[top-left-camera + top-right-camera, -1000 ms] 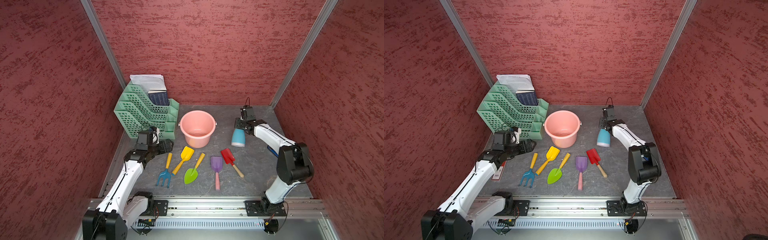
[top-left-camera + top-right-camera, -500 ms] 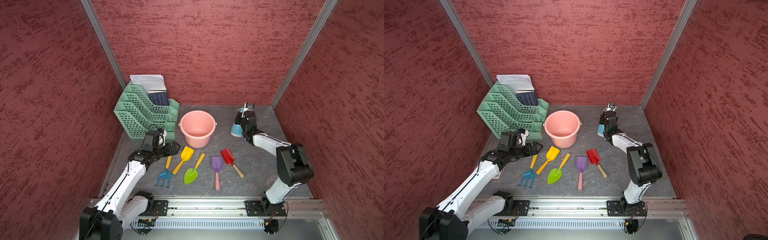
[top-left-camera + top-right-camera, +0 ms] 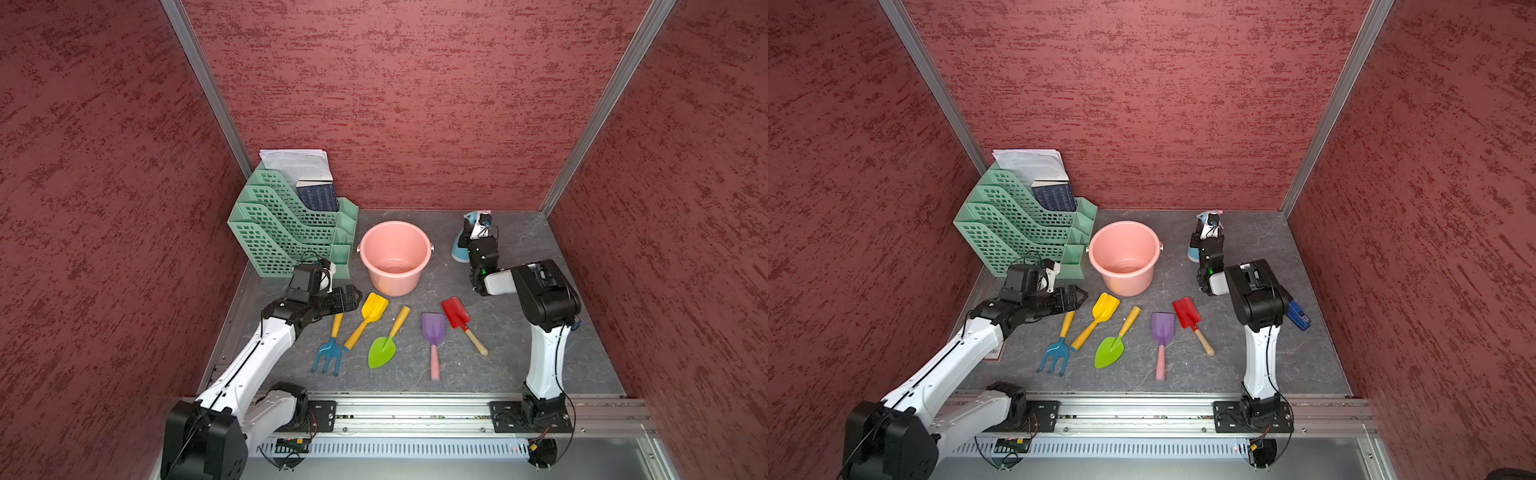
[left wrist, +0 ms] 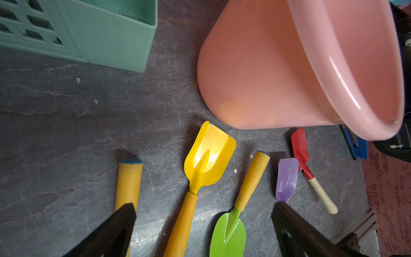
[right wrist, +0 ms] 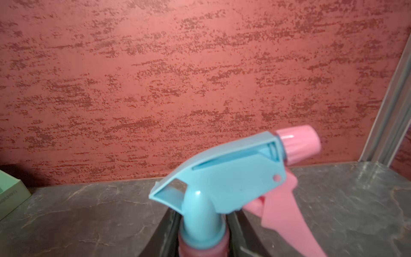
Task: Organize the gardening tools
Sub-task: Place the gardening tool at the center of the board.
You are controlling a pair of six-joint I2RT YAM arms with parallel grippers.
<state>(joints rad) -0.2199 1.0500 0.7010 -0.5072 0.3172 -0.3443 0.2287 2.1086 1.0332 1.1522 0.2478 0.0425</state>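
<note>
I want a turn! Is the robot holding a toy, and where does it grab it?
The right claw grips the spray bottle by its neck, below the trigger head. The left claw is open, holding nothing.

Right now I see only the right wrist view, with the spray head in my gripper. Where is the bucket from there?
Observer: The pink bucket stands on the robot's left of the spray bottle, upright.
Operator: Are tools already inside it?
Observer: No; the blue fork-rake, yellow shovel, green trowel, purple shovel and red shovel all lie on the table, on the robot's side of it.
Operator: What does the left gripper do?
Observer: The left gripper is open, holding nothing, close to the fork-rake's handle.
</note>
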